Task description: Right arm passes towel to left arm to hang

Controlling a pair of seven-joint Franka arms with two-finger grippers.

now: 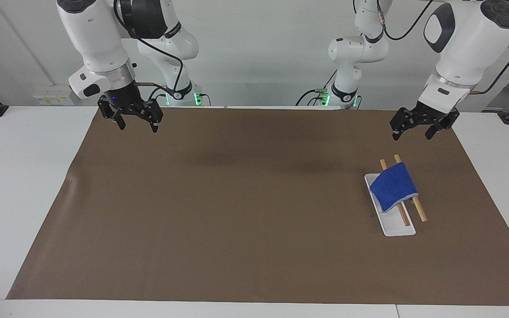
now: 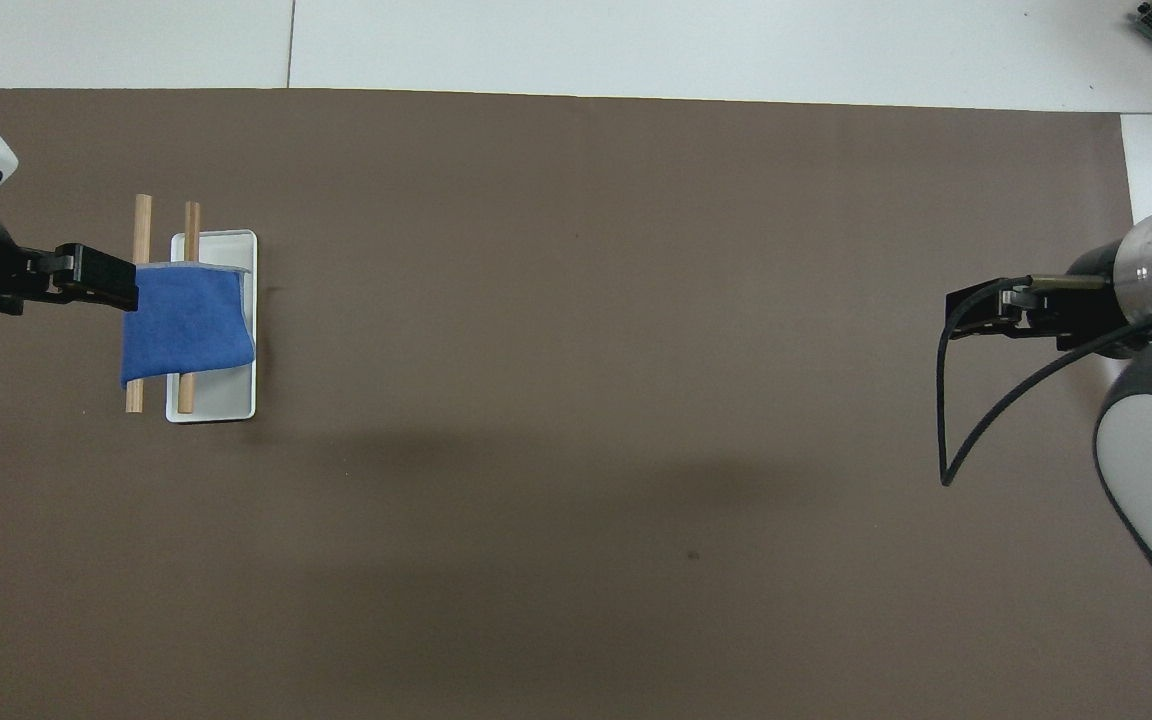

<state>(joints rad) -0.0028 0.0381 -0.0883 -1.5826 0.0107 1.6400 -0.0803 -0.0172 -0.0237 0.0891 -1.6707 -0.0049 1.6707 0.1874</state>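
White walls back a white counter (image 1: 24,185) overlaid with a broad matte brown sheet (image 1: 237,212). Toward the left arm's end of it, the small bright blue rectangular towel (image 1: 393,186) with its thin grey edge trim lies draped across two round pale wooden dowels (image 1: 418,211), which rest partly over a shallow white rectangular tray (image 1: 393,229). The cloth looks soft and nappy, sagging between the rods; the dowels are smooth and cylindrical, the tray glossy and hard-edged.

Nearest to it, the left arm's black claw tool (image 1: 424,126) hangs in the air over the brown sheet just by the outer edge of the rack, its fingers apart and holding nothing. The right arm's black claw tool (image 1: 133,115) waits over the sheet at its own end of the counter, fingers likewise apart and empty.

Judging from this, the hang appears done, so the hazards are small ones. The dowels look loose and round: a brush from the left tool could roll them and spill the towel. The cloth sits unevenly, so its heavier drooping side could drag it off the rods. Nap could also snag a fingertip passing too low.
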